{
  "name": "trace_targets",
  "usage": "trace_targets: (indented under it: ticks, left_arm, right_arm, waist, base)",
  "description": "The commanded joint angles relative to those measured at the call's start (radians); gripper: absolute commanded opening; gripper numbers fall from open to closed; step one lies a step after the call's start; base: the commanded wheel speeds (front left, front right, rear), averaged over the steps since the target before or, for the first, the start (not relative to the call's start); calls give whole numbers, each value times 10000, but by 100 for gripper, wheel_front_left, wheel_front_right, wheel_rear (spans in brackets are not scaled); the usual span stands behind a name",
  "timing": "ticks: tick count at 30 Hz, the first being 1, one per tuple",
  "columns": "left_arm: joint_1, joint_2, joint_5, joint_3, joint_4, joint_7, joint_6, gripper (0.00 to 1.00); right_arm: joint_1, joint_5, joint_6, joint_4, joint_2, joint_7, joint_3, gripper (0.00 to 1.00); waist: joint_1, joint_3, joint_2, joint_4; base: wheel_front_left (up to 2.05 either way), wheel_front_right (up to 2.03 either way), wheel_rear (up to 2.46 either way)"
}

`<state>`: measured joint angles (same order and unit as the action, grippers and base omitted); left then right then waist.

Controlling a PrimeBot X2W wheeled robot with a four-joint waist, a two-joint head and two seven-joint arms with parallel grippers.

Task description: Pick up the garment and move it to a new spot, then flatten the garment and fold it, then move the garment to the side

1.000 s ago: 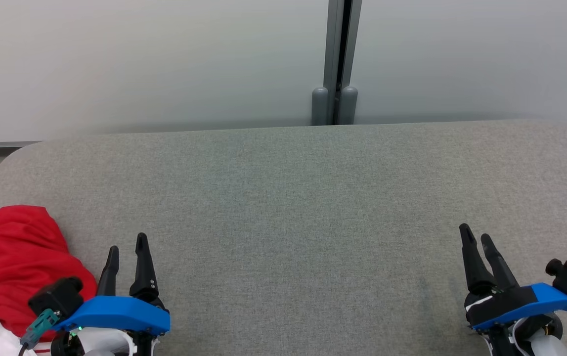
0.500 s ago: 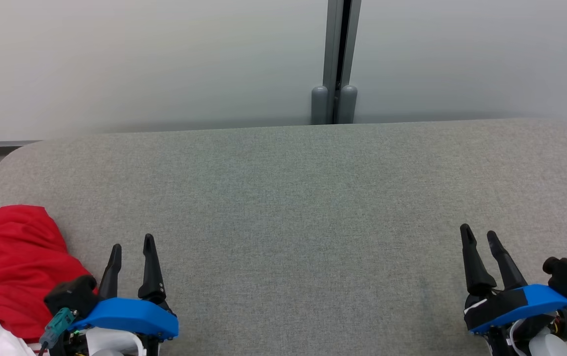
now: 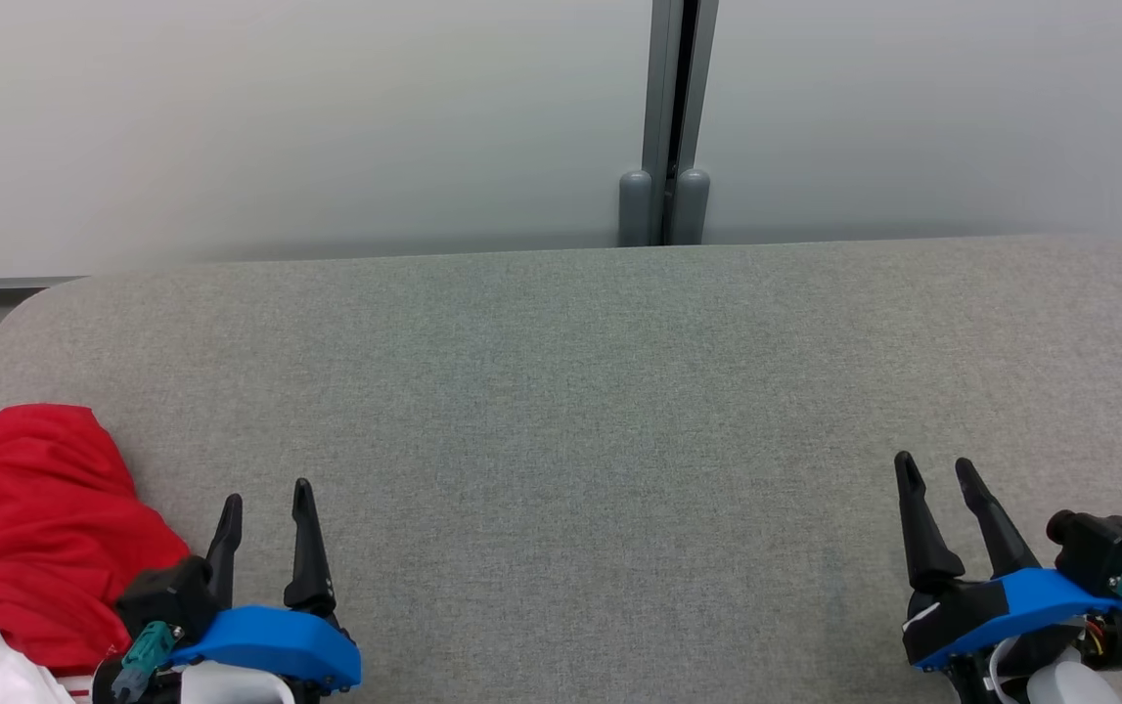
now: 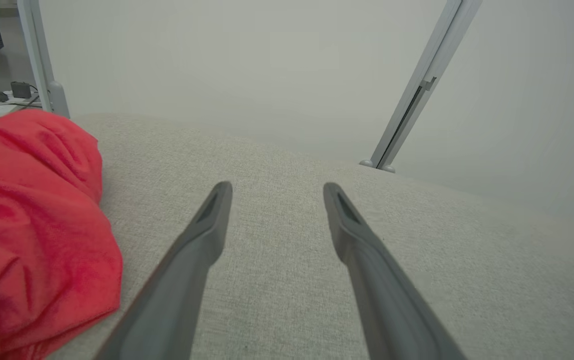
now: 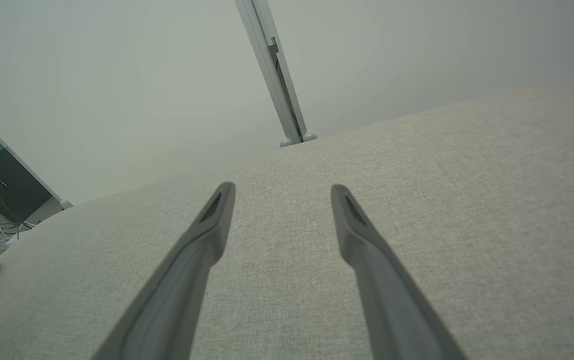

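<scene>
Left gripper (image 3: 267,492): fingers spread apart, nothing held, positioned over the grey fabric surface (image 3: 580,391). The red garment (image 3: 22,528) lies crumpled on the surface just beside this gripper, on its left side, apart from the fingertips. Right gripper (image 3: 933,462): fingers spread apart, nothing held, with the garment well apart, far to its left. A grey vertical post (image 3: 666,117) stands beyond both grippers' fingertips, behind the surface.
</scene>
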<state>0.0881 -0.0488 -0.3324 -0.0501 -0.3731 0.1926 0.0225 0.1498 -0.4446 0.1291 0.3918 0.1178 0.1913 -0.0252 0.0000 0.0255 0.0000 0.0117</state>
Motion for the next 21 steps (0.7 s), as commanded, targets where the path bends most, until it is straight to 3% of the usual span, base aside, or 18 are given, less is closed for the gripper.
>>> trace_targets:
  ticks: [1,21]
  left_arm:
    - [69,-27,202,-46,31,78,-55,100]
    - [-149,-22,1309,-164,-148,499,-513,100]
  right_arm:
    - [182,224,18,-15,31,94,-18,100]
    - [85,1946,22,425,-196,512,396,100]
  waist:
    - [0,-3,0,-1]
    - [0,-16,0,9]
  base:
    - [0,0,0]
    - [0,0,0]
